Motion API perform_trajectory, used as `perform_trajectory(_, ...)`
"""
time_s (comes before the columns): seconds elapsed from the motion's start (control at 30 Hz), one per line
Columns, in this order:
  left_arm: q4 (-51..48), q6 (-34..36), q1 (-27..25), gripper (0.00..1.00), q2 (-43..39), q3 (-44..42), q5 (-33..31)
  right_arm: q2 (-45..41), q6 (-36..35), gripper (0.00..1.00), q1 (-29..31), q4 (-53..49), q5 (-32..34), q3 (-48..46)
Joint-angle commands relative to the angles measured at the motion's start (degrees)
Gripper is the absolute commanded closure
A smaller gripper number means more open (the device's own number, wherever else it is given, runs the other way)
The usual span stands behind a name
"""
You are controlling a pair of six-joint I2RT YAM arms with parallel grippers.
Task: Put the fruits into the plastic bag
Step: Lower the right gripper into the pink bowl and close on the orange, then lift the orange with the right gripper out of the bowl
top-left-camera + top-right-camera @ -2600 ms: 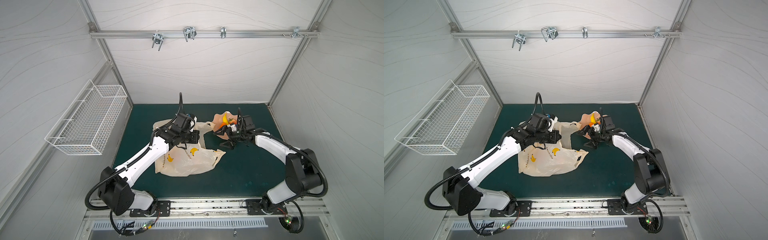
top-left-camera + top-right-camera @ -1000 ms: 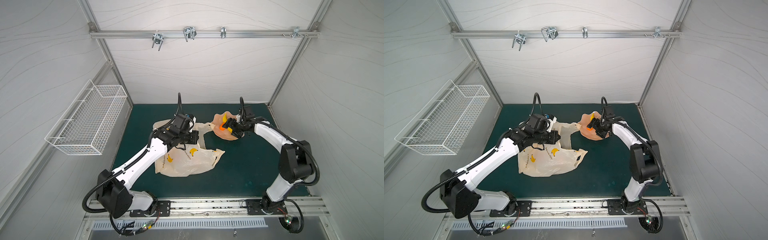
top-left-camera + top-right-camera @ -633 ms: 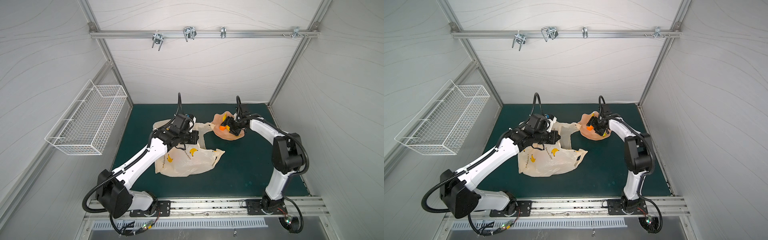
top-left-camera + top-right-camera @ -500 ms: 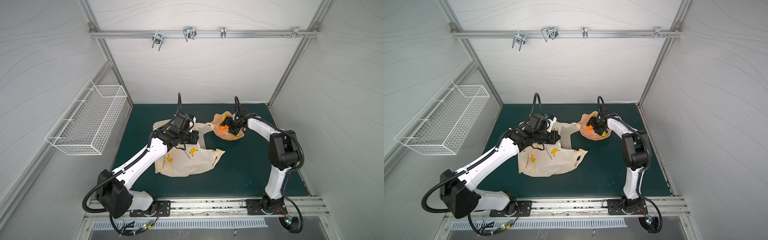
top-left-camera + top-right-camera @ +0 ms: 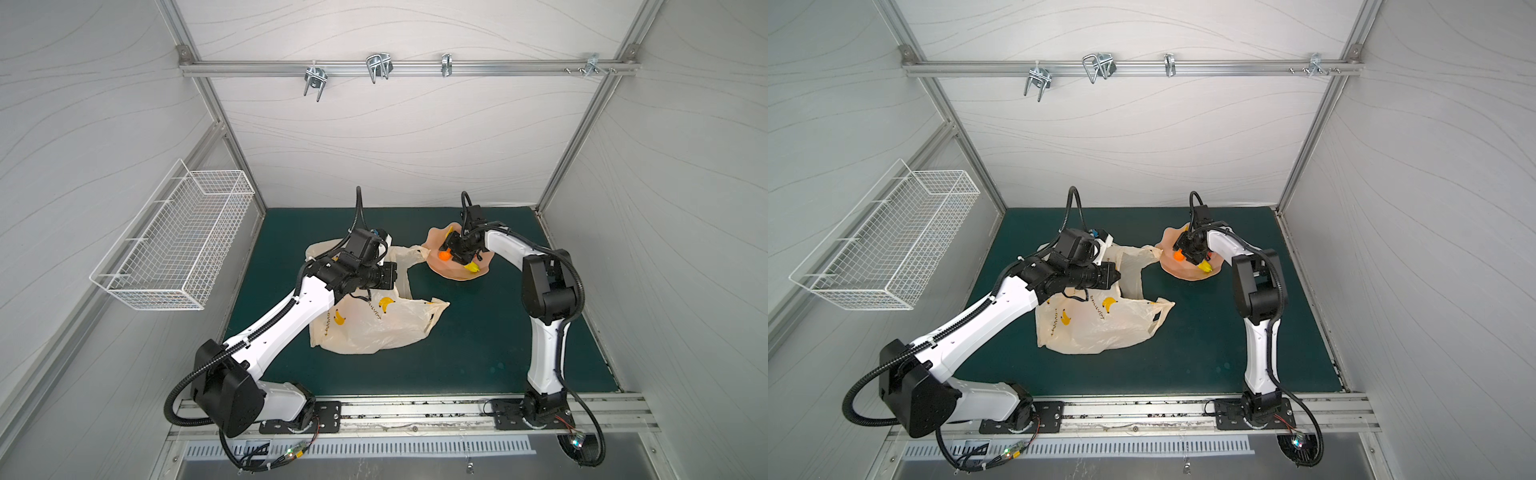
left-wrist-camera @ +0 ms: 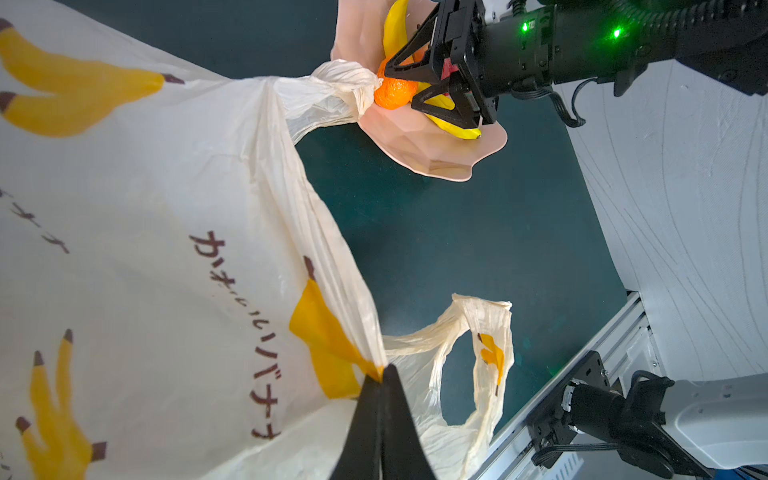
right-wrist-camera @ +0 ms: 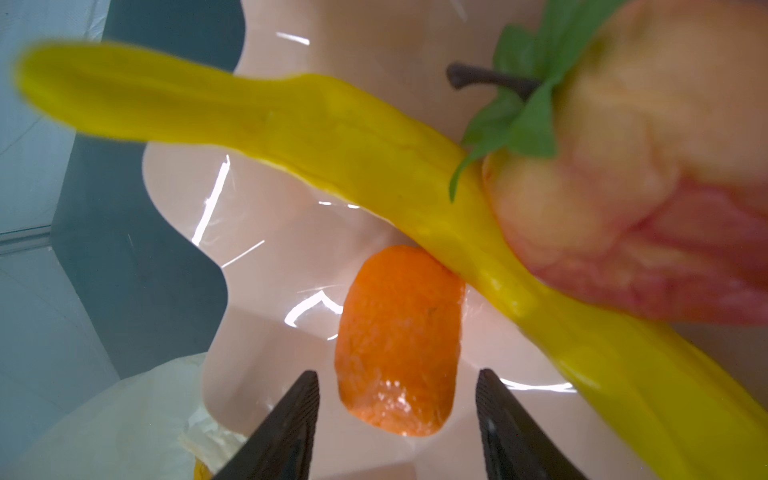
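The cream plastic bag (image 5: 374, 320) printed with bananas lies on the green mat in both top views (image 5: 1100, 324). My left gripper (image 6: 380, 370) is shut on a fold of the bag's rim (image 6: 340, 266), holding it raised. A pink dish (image 5: 453, 274) to the right of the bag holds an orange (image 7: 399, 340), a long banana (image 7: 332, 137) and a peach-coloured fruit (image 7: 644, 187). My right gripper (image 7: 397, 382) is down in the dish, open. One finger stands on each side of the orange, with a gap on both sides. One bag handle (image 6: 345, 87) touches the dish.
A white wire basket (image 5: 178, 245) hangs on the left wall. A metal rail with hooks (image 5: 378, 70) crosses the back wall. The arms' base rail (image 5: 415, 411) runs along the front edge. The second bag handle (image 6: 486, 345) lies on the mat.
My right gripper has moved from above the rim of the dish into the dish and down over the orange, its jaws narrowing. The left arm and bag have stayed still.
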Motion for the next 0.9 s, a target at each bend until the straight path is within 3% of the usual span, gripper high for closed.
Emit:
perform_trajectory(0.0, 0.60, 0.28, -0.16, 1.00, -0.90, 0.34, -0.01, 2.19, 0.57, 0.43, -0.32, -2.68, 1.75, 1.68)
perform_trajectory(0.57, 0.68, 0.73, -0.16, 1.00, 0.25, 1.45, 0.43, 4.22, 0.58, 0.68, 0.08, -4.53, 2.43, 4.99)
perform_trajectory(0.87, 1.44, 0.46, -0.14, 1.00, 0.15, 1.19, 0.65, 1.61, 0.54, 0.70, 0.52, -3.88, 0.80, 3.13)
